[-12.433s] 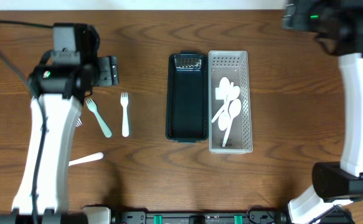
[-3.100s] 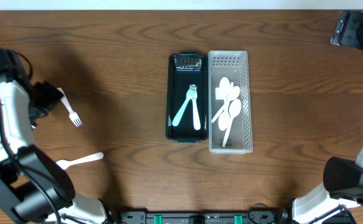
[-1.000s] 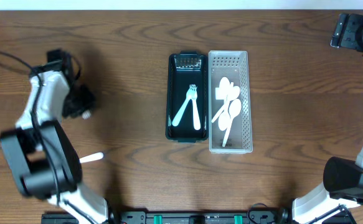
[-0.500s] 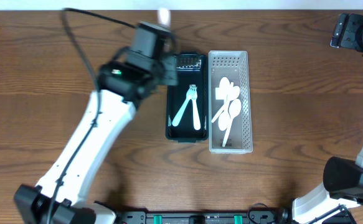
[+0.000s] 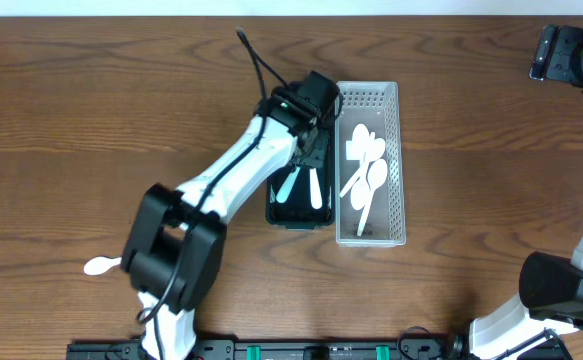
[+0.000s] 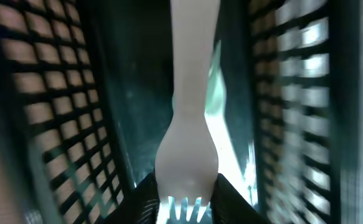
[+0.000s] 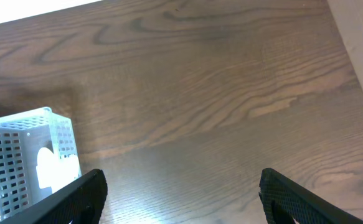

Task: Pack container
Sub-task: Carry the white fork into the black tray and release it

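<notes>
Sitting between the dark fingertips (image 6: pixel 139 200) of the left gripper (image 6: pixel 184 198), one white fork (image 6: pixel 186 146) shows only in the left wrist view: tines toward the camera, handle running away along the long axis of the black container (image 5: pixel 298 222) below. The fingertips lie close against the fork's head; whether they clamp it cannot be told through the blur. Overhead, the arm hides this fork but shows two more lengthwise inside the container, a pale blue fork (image 5: pixel 288 187) and a second white fork (image 5: pixel 315 188). Just beside it, one white basket (image 5: pixel 399 160) holds overlapping white spoons (image 5: pixel 369 170), at least three. One white utensil (image 5: pixel 101 266) lies on the table (image 5: pixel 471 300), well apart. The right gripper (image 7: pixel 187 198) stands wide apart, empty
</notes>
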Tool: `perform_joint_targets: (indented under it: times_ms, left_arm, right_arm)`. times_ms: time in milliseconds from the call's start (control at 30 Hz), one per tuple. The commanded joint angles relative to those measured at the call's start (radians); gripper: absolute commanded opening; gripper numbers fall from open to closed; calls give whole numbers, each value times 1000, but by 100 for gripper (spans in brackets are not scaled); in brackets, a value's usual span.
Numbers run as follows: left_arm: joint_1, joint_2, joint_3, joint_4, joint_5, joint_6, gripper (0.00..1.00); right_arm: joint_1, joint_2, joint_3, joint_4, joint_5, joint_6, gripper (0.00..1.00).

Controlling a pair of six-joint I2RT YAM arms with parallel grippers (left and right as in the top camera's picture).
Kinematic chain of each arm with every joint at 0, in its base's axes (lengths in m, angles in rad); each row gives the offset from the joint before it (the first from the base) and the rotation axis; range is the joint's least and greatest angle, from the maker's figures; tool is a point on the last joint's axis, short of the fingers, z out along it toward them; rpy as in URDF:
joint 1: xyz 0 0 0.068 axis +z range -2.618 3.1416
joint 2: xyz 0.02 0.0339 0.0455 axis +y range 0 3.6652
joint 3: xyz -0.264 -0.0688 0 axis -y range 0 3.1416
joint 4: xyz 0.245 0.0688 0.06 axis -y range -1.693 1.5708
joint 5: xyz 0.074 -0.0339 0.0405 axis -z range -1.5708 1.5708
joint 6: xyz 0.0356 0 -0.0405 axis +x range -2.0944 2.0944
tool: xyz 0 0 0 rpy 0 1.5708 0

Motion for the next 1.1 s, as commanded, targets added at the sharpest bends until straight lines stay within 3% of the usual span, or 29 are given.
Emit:
perform_joint_targets:
  times_ms: [0, 233, 367, 433, 533, 633, 900, 1067]
  left_arm:
    - [0, 32, 2, -17, -7, -5, 43]
    - [0, -2, 3, -29, -24, 36, 53]
    - [2, -117, 10, -46, -146, 56, 67]
    - [8, -204, 15, -53, -211, 68, 83]
    - [56, -348, 16, -68, -237, 52, 90]
    - [174, -474, 15, -136, -238, -96, 99]
    - [655, -612, 10, -496, -237, -758, 98]
    - [859, -612, -39, -572, -225, -984, 98]
  right_arm:
    - [-10, 3, 8, -2, 2, -12, 82]
    - [-10, 3, 8, 1, 2, -12, 82]
    - [-10, 3, 8, 1, 2, -12, 82]
    - [-11, 3, 8, 2, 2, -12, 82]
    - [-11, 3, 8, 2, 2, -12, 82]
    - [-11, 3, 8, 2, 2, -12, 82]
    - [-11, 3, 8, -3, 2, -11, 82]
    - [-11, 3, 8, -3, -6, -11, 81]
